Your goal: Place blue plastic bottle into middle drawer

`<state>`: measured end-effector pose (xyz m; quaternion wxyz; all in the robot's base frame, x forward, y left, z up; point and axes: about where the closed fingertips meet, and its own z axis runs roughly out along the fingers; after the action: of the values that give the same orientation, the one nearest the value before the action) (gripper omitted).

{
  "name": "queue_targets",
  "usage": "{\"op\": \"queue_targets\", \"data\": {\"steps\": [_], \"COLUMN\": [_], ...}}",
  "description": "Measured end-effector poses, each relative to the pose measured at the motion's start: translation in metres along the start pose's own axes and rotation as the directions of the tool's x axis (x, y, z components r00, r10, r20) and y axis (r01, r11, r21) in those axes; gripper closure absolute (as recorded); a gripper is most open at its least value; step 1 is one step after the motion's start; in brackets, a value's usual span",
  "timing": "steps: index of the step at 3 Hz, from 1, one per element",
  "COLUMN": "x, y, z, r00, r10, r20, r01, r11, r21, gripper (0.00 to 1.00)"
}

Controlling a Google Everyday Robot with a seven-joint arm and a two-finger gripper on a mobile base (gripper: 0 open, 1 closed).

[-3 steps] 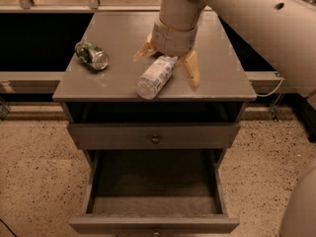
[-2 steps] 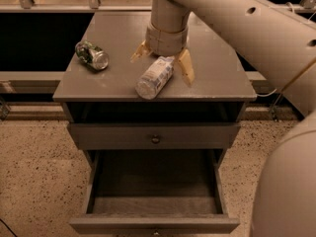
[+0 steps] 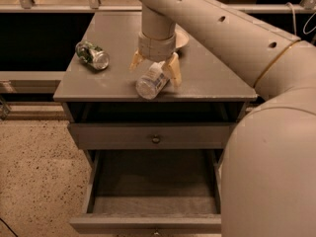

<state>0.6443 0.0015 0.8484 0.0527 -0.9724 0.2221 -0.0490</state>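
Observation:
The blue plastic bottle (image 3: pixel 151 81) lies on its side on the cabinet top (image 3: pixel 98 83), near the front edge, with its base toward me. My gripper (image 3: pixel 154 65) reaches down over it. The two yellowish fingers (image 3: pixel 173 69) stand either side of the bottle's upper part with a gap showing on the left, so the gripper is open around it. The bottle's cap end is hidden under the gripper. The middle drawer (image 3: pixel 148 223) is pulled out below, with a bare grey inside. The upper drawer front with a round knob (image 3: pixel 155 138) is shut.
A green-patterned can (image 3: pixel 92 55) lies on its side at the cabinet top's left. My arm (image 3: pixel 266 147) fills the right side of the view and hides the cabinet's right edge. Speckled floor (image 3: pixel 34 172) is at the left.
The gripper has shifted a little left over the bottle and its fingers stand closer together around it. The bottle has barely moved. The arm now covers more of the right side.

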Motion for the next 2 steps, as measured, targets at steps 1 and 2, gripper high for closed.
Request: {"op": "queue_targets", "data": {"steps": [1, 2], "x": [-0.0045, -0.0136], "y": [-0.0023, -0.0021], "z": [0.0118, 0.0055], "r00": [0.999, 0.994], "r10": [-0.007, 0.01], "r20": [0.041, 0.11], "r01": [0.006, -0.018], "r11": [0.9998, 0.9972], "r21": [0.021, 0.073], "gripper": [0.41, 0.63]}}
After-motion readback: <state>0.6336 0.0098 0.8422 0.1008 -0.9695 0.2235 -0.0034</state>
